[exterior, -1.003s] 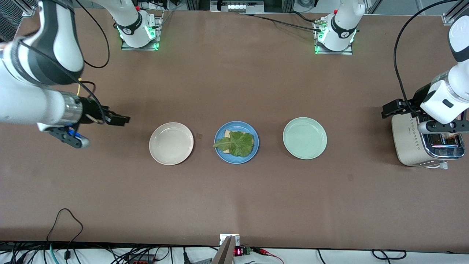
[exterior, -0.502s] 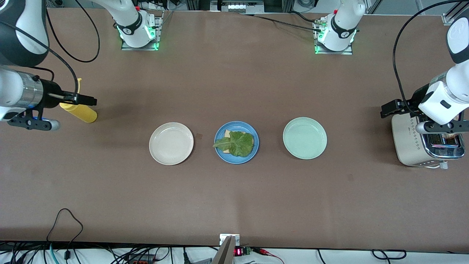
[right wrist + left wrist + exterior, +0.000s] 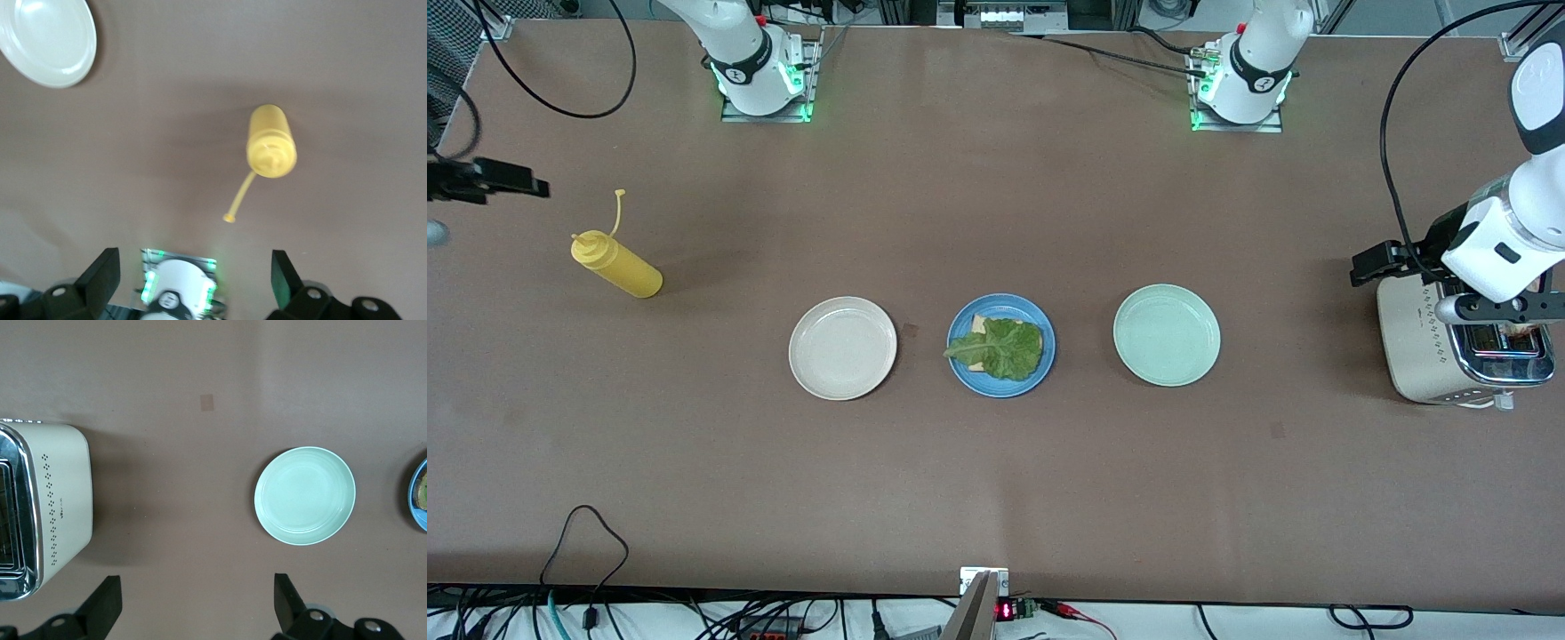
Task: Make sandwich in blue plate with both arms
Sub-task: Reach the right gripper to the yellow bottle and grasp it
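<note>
Lying bare: white plate, green plate. Hanging spread wide, holding nothing: left gripper point(image 3: 197, 603) by toaster point(image 3: 40, 507), right gripper point(image 3: 193, 277) over mustard bottle point(image 3: 270, 141).

left claw point(image 3: 193, 603) spread wide, right claw point(image 3: 193, 277) spread wide, both raised

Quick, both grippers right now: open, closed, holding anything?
Left gripper: jaws open, empty, over the table beside the toaster.
Right gripper: jaws open, empty, above the yellow bottle.
</note>
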